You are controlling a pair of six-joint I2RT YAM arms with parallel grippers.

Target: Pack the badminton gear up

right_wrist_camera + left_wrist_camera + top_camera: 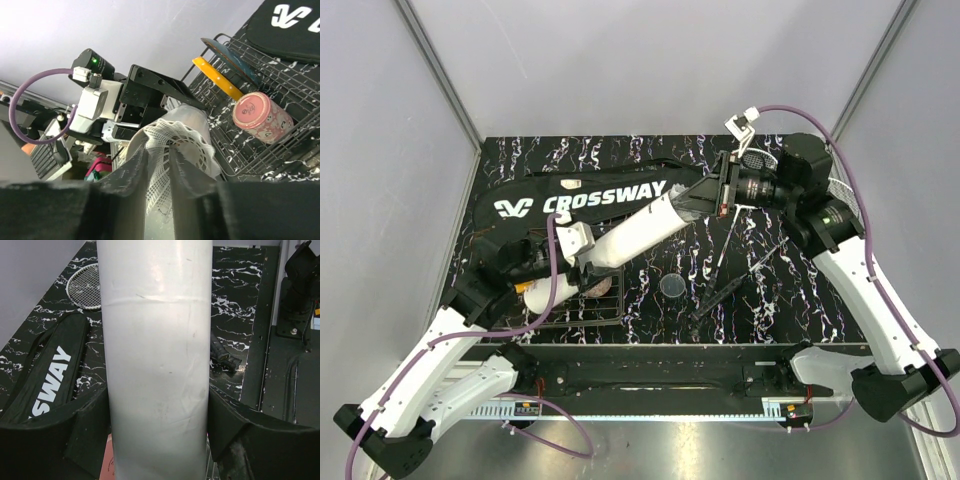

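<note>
My left gripper [582, 250] is shut on the white tube [638, 230], which slants up toward the back right; in the left wrist view the tube [157, 360] fills the middle between my fingers [55, 435]. My right gripper [720, 196] is at the tube's far mouth, shut on a white shuttlecock [167, 160] with a net skirt, held right at the tube's open end [197, 127]. The black CROSSWAY bag [580, 200] lies along the back. One racket head [756, 156] shows behind my right gripper, and also in the left wrist view [85, 287]. A thin dark shaft [724, 248] lies mid-table.
A wire rack [582, 305] at the front left holds the pink cup [261, 117] and a yellow-black object [217, 77]. A small round clear lid [672, 287] lies mid-table. A dark racket handle [735, 285] lies right of it. White mesh [840, 190] shows behind my right arm.
</note>
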